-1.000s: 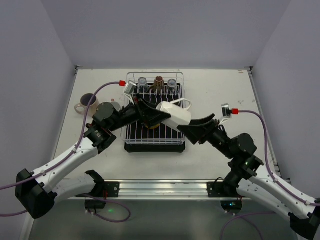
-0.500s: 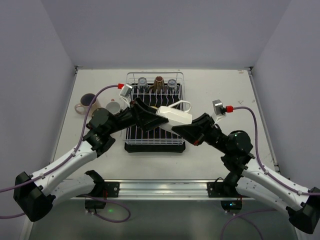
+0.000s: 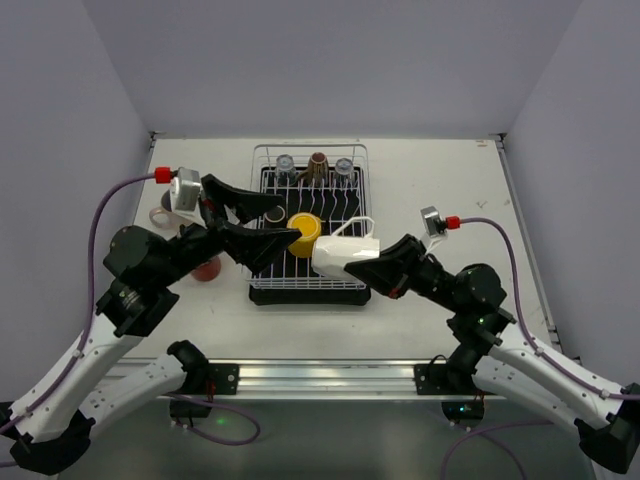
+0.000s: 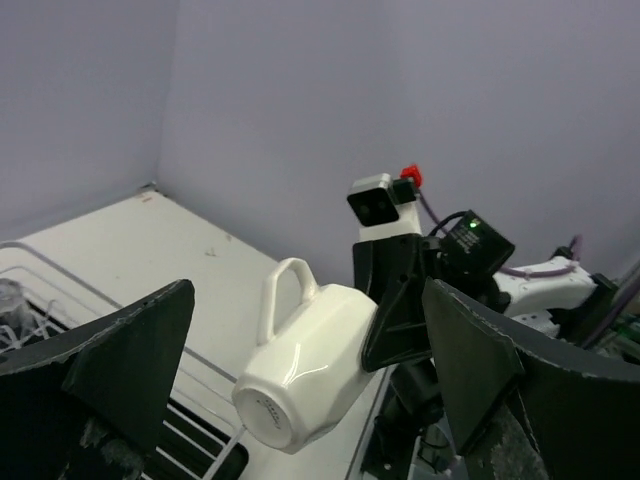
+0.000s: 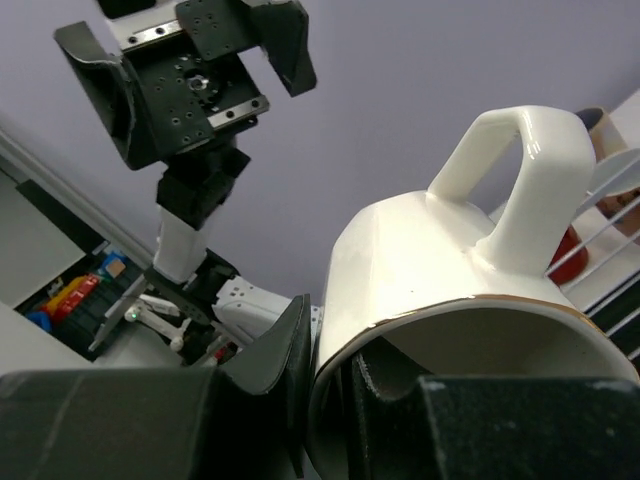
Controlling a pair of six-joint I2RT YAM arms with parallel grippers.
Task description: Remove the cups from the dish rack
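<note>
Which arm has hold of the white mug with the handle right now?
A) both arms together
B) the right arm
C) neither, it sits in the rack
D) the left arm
B: the right gripper pinches the rim of the white mug and holds it in the air, while the left gripper stands wide open, empty and apart from it.
</note>
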